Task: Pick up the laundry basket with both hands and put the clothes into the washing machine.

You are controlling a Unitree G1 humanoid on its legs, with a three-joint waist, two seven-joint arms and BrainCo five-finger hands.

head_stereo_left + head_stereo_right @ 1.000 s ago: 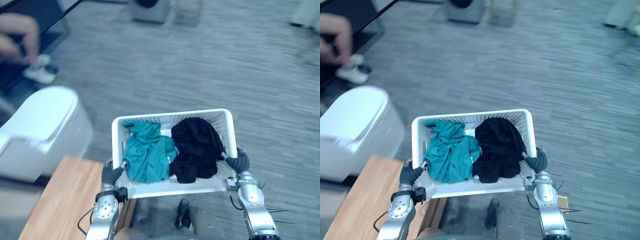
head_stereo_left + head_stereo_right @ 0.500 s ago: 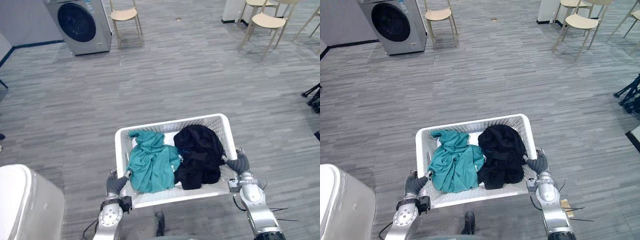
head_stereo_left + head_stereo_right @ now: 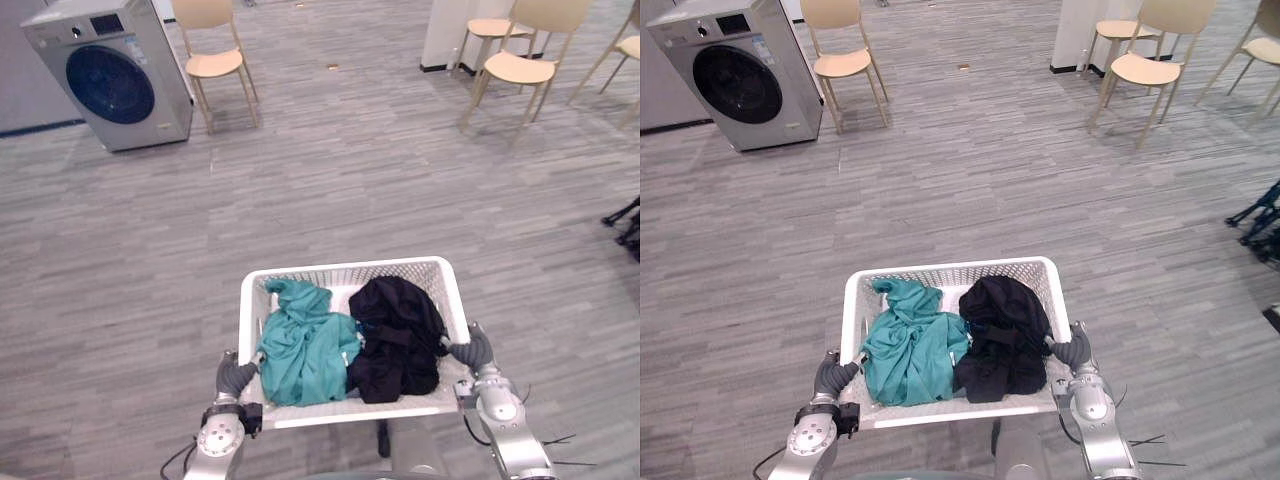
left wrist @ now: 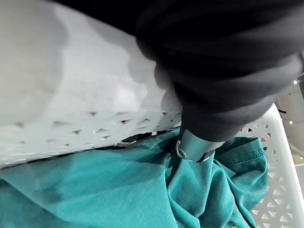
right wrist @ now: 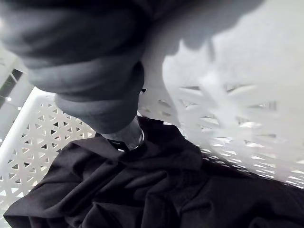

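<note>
The carrying step is in hand. The laundry basket (image 3: 344, 269) hangs clear of the floor (image 3: 350, 180) in front of the robot, gripped at its two short sides. The left robot hand (image 3: 234, 376) clamps the left wall. In its wrist view a silver finger (image 4: 194, 146) hooks over the rim and comes down onto the teal garment (image 3: 303, 348). The right robot hand (image 3: 471, 351) grips the right wall the same way, with a finger (image 5: 124, 135) reaching inside against the black garment (image 3: 400, 335). Both garments lie bunched side by side in the basket, teal on the robot's left and black on its right. Neither one hangs over the rim.

The washing machine (image 3: 110, 75) stands well apart, far ahead and to the left, with a chair (image 3: 212, 55) just beside it. Its round dark door looks closed.

The pick-up seems done, and the clothes have yet to be moved. The next move probably calls for turning left and walking across the open floor. Both grips should stay firm and the basket level so that nothing spills. Near the machine, one hand will likely have to be freed for the door, so the basket may need setting down first.
</note>
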